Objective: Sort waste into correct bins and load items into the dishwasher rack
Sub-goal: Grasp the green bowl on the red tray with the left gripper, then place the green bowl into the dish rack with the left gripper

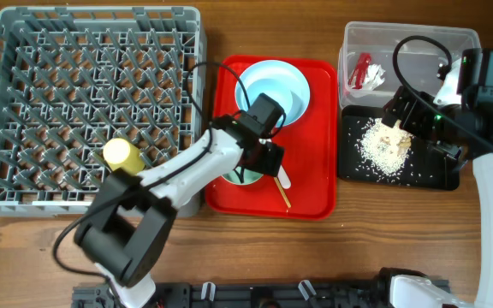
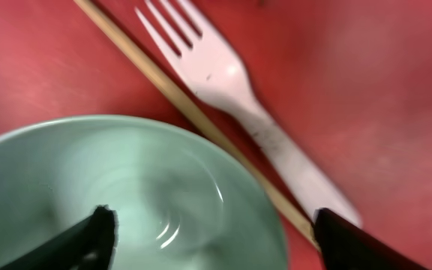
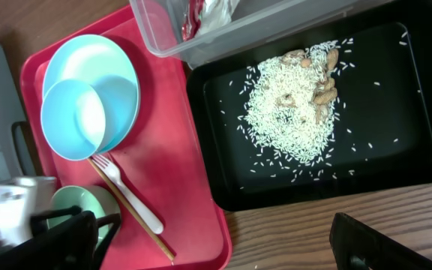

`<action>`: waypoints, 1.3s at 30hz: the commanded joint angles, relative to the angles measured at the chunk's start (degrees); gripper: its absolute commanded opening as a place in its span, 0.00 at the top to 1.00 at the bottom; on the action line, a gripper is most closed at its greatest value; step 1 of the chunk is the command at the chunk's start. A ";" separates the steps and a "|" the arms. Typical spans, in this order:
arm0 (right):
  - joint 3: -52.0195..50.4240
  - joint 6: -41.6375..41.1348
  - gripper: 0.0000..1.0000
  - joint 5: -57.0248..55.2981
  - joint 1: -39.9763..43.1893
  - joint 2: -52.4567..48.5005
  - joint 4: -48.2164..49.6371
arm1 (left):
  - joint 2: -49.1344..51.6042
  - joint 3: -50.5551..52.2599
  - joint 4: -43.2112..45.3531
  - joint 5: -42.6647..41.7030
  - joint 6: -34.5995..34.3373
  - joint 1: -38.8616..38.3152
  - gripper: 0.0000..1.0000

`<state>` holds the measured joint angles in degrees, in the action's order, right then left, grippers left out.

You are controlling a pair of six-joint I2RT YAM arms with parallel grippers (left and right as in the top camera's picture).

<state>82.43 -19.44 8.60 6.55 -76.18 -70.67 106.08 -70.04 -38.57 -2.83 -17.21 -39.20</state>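
Note:
My left gripper (image 1: pixel 259 160) is open low over the green-inside bowl (image 2: pixel 126 187) on the red tray. One finger is inside the bowl and the other outside its rim (image 2: pixel 212 225). The white fork (image 2: pixel 235 82) and a wooden chopstick (image 2: pixel 178 97) lie beside the bowl. The pale blue plate (image 1: pixel 272 90) carries a pale blue bowl (image 3: pixel 77 120). The yellow cup (image 1: pixel 120 152) lies in the grey rack (image 1: pixel 24 34). The clear tub (image 1: pixel 418 38) holds the red wrapper (image 1: pixel 364 68) and white paper (image 1: pixel 380 75). Rice (image 3: pixel 291 112) lies in the black tray (image 1: pixel 439 175). My right gripper (image 1: pixel 399 120) is open and empty above it.
The red serving tray (image 1: pixel 311 128) sits between the rack and the two bins. A few brown food pieces (image 3: pixel 322 86) lie on the rice. Bare wooden table (image 3: pixel 291 232) shows in front of the black tray. Black cables (image 1: pixel 418 51) loop over the tub.

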 commanded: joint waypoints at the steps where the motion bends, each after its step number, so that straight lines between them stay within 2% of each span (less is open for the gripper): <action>1: 0.44 -0.04 0.00 0.92 0.17 -0.98 -0.09 | 2.97 -0.46 0.00 1.20 -0.20 -0.46 0.33; 3: 0.44 -0.07 0.00 0.92 0.17 -0.98 -0.09 | 3.06 -0.46 0.00 1.20 -0.20 -0.44 0.46; 5: 0.44 -0.07 0.00 0.92 0.17 -0.98 -0.09 | 3.06 -0.46 -0.20 1.20 -0.20 -0.46 0.64; 11: 0.44 -0.07 0.00 0.92 0.17 -0.98 -0.35 | 2.99 -0.50 -0.61 1.16 -0.20 -0.46 0.96; 16: 0.44 -0.04 0.00 0.90 0.17 -0.98 -0.76 | 0.74 -0.81 -1.22 0.96 -0.20 -0.44 0.96; 24: 0.44 0.00 0.00 0.87 0.17 -0.98 -0.74 | -11.37 -4.24 -4.02 0.76 0.02 0.20 0.96; 27: 0.44 0.00 0.00 0.87 0.17 -0.98 -0.74 | -17.14 -4.24 -2.99 0.76 0.02 2.91 0.96; 30: 0.44 -0.02 0.00 0.87 0.17 -0.98 -0.74 | -23.65 -4.24 -1.99 0.28 0.46 8.92 0.96; 32: 0.44 0.00 0.00 0.87 0.17 -0.98 -0.74 | -26.23 -4.24 -0.70 -3.72 2.14 13.25 0.96; 39: 0.44 0.28 0.00 0.87 0.17 -0.98 -0.76 | -26.38 -4.22 5.90 -34.23 5.25 36.20 0.96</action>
<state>82.43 -19.44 8.82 6.55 -76.66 -71.35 78.59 -73.49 -34.22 -19.66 -14.02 -11.00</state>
